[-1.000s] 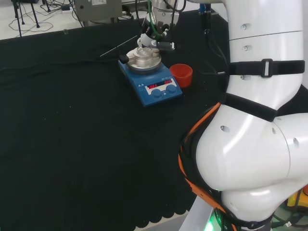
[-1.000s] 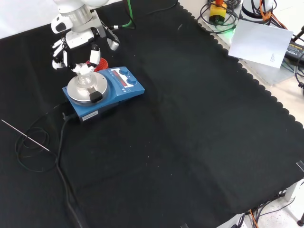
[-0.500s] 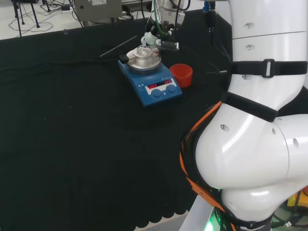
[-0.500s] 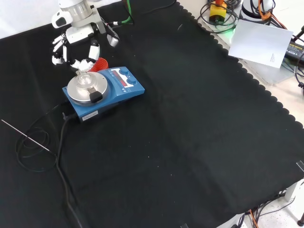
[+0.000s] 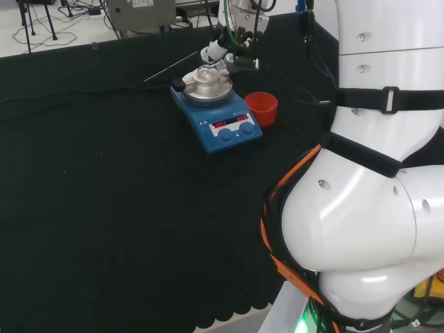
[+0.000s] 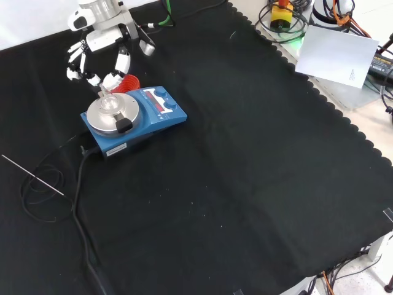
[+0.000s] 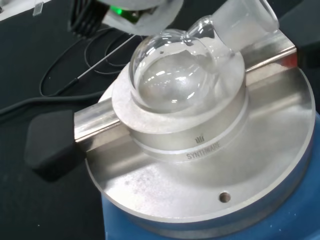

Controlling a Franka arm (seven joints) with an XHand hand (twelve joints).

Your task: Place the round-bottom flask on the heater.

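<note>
The round-bottom flask [image 7: 186,70] is seated tilted in the heater [image 6: 132,118] block; the robot hand [image 6: 101,52], fingers spread and clear, could topple it if lowered.

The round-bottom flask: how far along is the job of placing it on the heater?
Done: the round-bottom flask sits in the metal block on the blue heater, neck tilted to one side. In hand: nothing; the hand is above and behind the heater in the front view, fingers relaxed and clear of the glass. Left: apparently only withdrawing the arm.
</note>
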